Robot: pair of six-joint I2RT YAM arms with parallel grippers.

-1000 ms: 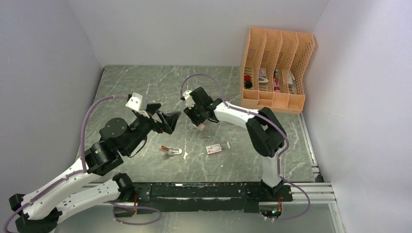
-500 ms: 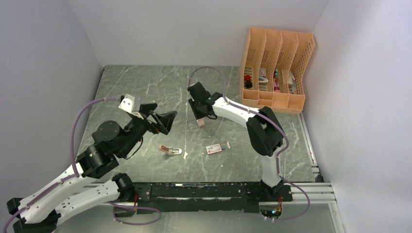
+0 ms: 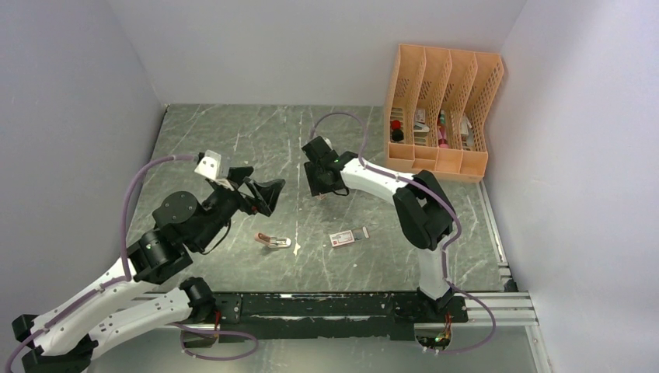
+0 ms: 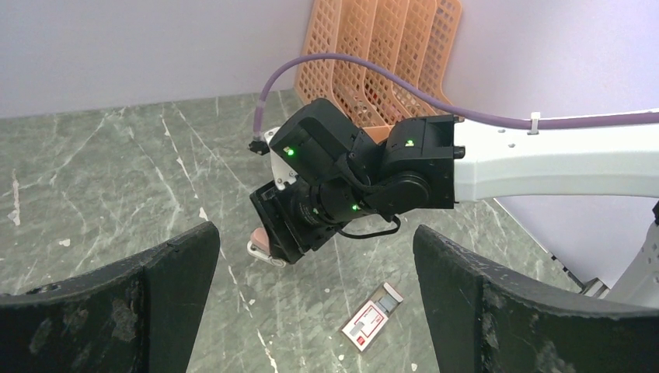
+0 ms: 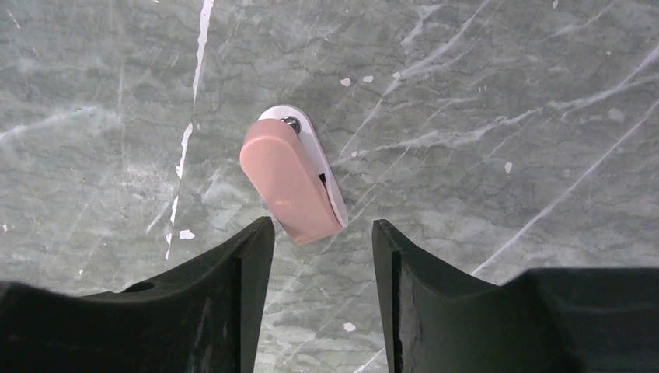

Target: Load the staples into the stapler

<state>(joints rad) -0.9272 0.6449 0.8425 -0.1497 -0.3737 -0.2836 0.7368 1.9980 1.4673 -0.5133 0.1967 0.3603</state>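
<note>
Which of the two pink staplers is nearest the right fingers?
The far stapler, its end between the fingers of the right gripper. The other stapler lies apart, nearer the arm bases, left of the staple box.

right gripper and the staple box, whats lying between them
Just bare table between the right gripper and the staple box; the top view shows it.

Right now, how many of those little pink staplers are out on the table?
2. One stapler lies flat under the open right gripper; the other stapler, seemingly opened up, lies nearer the arms' bases, left of the staple box. The orange organizer could hide more.
</note>
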